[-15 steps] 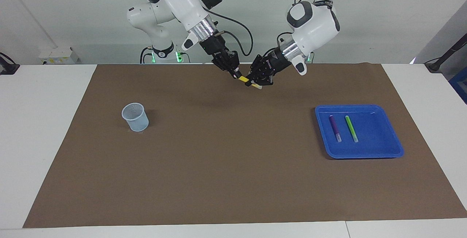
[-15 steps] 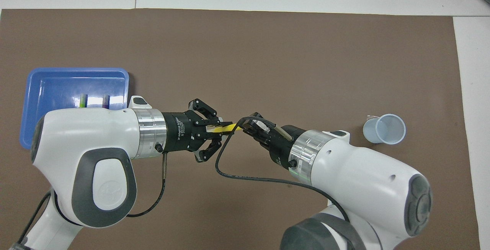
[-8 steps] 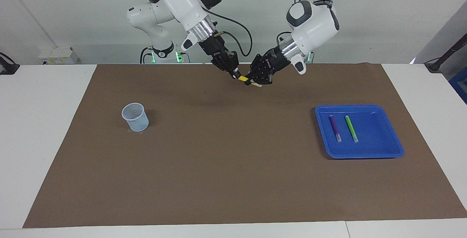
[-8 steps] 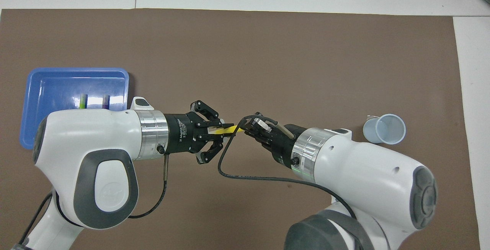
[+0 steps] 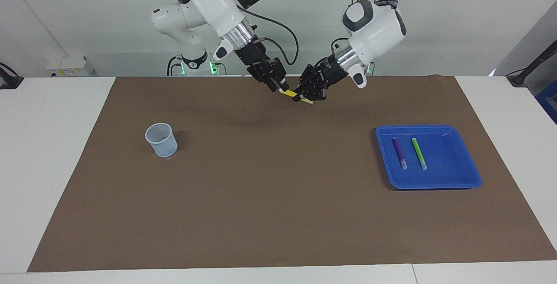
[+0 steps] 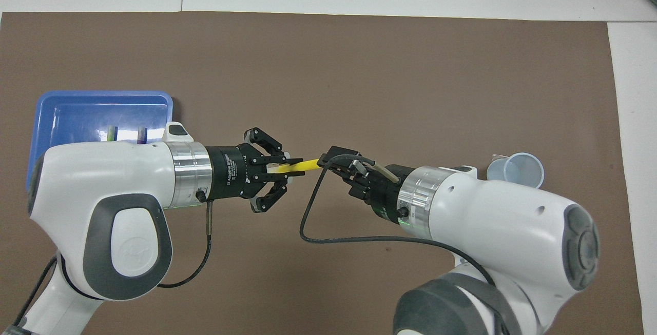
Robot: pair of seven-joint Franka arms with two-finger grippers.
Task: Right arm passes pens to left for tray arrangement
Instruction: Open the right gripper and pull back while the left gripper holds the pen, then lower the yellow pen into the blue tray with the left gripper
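Left tool [image 5: 304, 96] is pinching the yellow pen [image 5: 288, 94] by its whitish end, fingertips pressed together on it, outer links splayed; it is hanging in the air over the brown mat [image 5: 278, 197] at the robots' edge of the tabletop [image 5: 56, 145]. Right tool [image 5: 278, 86] is sitting at the pen's other end, just beside the left tool; its fingers are right at the pen tip, and they are spread. Overhead, the pen [image 6: 300, 165] is bridging the gap between left tool [image 6: 279, 166] and right tool [image 6: 328, 160].

Blue tray [image 5: 470, 175] is lying well apart from the left tool, toward the left arm's end of the tabletop, farther from the robots. Purple pen [image 5: 399, 152] and light green pen [image 5: 419, 153] are lying inside it side by side, not touching. Pale mesh cup [image 5: 161, 139] is standing upright well apart from the right tool, toward the right arm's end. Black cable [image 6: 328, 237] is looping under the right wrist. Nothing is blocking the mat between left tool and tray.

Versus a second ago: right arm is drawing back and up slightly, pen staying level in the left tool; tray, two pens and cup unchanged.
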